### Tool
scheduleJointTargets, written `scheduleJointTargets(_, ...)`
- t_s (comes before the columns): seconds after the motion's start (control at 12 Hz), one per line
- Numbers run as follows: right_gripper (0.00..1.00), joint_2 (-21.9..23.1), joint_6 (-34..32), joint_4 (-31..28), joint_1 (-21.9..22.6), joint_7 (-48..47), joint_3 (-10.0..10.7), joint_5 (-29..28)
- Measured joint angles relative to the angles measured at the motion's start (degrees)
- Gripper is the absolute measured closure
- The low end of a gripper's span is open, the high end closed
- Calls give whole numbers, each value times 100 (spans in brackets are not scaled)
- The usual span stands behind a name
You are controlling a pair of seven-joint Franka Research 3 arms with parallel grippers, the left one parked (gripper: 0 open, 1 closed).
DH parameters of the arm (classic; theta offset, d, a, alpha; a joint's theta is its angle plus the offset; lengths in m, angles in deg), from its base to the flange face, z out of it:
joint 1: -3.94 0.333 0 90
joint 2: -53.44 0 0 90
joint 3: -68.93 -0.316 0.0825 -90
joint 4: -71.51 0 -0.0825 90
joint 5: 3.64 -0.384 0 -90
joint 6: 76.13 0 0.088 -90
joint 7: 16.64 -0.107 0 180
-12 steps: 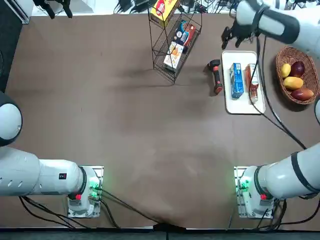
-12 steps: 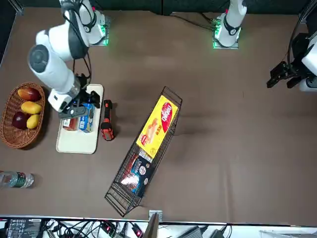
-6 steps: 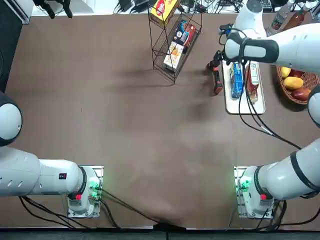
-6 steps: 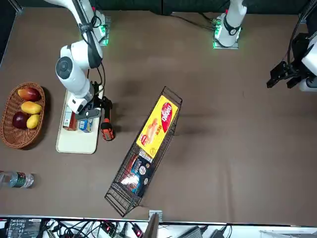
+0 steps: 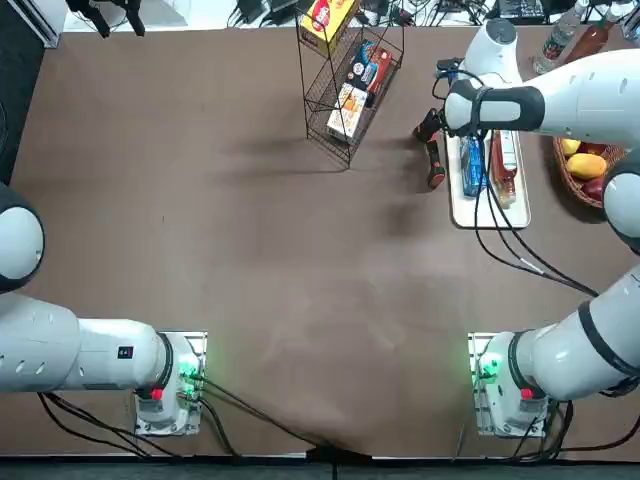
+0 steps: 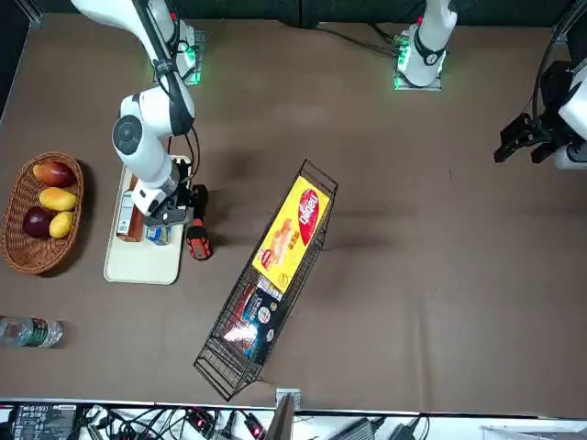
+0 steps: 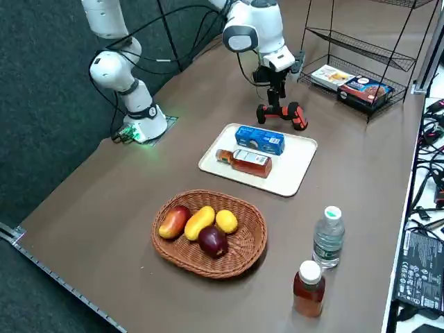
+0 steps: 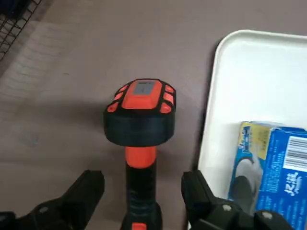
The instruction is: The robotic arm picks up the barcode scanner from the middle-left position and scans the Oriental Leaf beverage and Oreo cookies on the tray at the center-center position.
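Right hand (image 8: 142, 186), fingers apart above the black-and-red pistol-shaped scanner (image 8: 140, 127): a free brown tabletop (image 5: 250, 250) stretch is left towards the black wire rack (image 6: 220, 364); the opposite side is bounded by the low-rimmed white tray (image 7: 295, 170).

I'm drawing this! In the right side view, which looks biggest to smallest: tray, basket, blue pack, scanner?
1. Basket or tray: too alike to rank
2. Blue pack or scanner: also too alike
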Motion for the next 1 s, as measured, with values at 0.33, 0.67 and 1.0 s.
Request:
scheduleJointTargets(0.33, 0, -148, 135, 0, 165, -298, -1, 0)
scheduleJointTargets(0.67, 0, -296, 169, 0, 193, -313, 6, 0)
scheduleJointTargets(1.0, 0, -333, 178, 0, 191, -313, 14, 0)
